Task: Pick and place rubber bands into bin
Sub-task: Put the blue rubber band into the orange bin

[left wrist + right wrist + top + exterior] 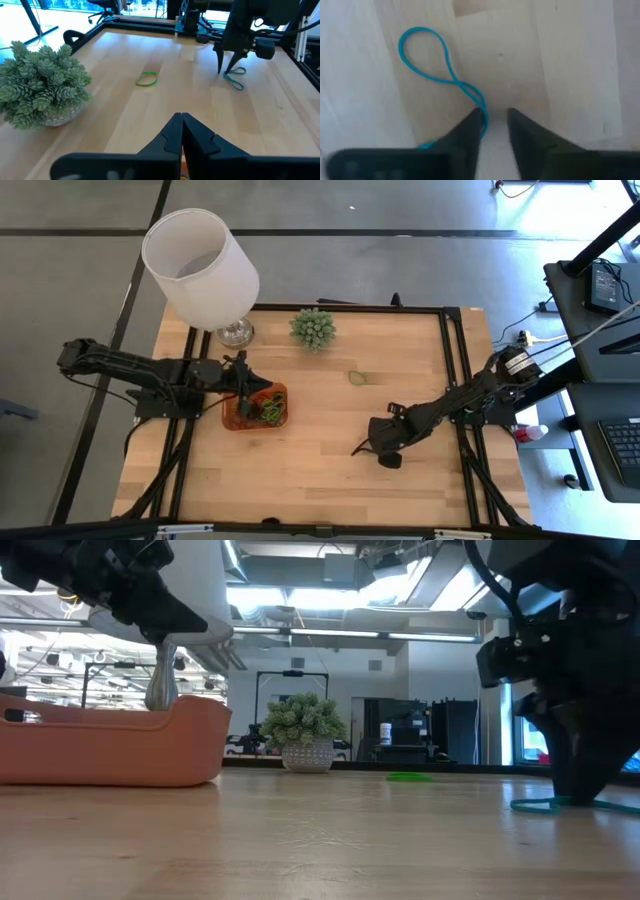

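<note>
Teal rubber band [440,70] beside right jaws.

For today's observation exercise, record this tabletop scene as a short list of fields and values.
Left gripper: shut, over the bin
Right gripper: fingertips down at the table, a narrow gap between them, at the twisted teal rubber band
Bin contents: several rubber bands
Loose on table: green rubber band
Other items: spiky plant, lamp

The bin [232,420] sits near the table's [300,480] left edge, rubber bands [268,408] inside. The lamp [203,270] stands at the back-left corner, the plant [313,328] beside it. One band [357,377] lies mid-table.
</note>
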`<state>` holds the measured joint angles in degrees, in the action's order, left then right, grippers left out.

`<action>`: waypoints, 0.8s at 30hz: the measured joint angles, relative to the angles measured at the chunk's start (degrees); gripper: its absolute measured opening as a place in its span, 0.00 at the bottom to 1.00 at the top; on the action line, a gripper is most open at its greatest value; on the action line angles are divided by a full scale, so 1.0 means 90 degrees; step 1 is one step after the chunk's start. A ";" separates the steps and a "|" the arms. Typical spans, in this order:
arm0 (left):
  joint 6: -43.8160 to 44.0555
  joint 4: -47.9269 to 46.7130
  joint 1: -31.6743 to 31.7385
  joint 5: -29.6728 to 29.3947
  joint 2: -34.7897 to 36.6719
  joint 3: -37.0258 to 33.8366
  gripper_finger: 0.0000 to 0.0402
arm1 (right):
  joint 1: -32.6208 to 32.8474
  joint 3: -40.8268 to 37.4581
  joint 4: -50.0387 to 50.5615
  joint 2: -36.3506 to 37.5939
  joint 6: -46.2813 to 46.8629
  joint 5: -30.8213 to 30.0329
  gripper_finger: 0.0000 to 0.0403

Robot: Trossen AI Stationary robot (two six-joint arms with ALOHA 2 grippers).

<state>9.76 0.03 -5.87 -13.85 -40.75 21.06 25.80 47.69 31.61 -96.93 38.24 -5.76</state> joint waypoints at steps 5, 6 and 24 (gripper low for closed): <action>0.0002 0.0029 -0.0002 0.0002 0.0000 0.0000 0.01 | 0.0014 -0.0054 -0.0254 0.0273 -0.0609 -0.0596 0.03; 0.0001 0.0032 -0.0001 0.0000 0.0000 0.0000 0.00 | 0.0003 -0.0044 -0.0381 0.0312 -0.0716 -0.0865 0.03; 0.0010 0.1713 -0.0002 -0.0147 -0.0666 0.0012 0.37 | -0.1384 0.2094 -0.1996 0.0810 -0.4152 -0.1943 0.00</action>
<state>9.85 15.45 -5.89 -15.16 -46.74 21.17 13.35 66.54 13.65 -89.65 0.87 -23.25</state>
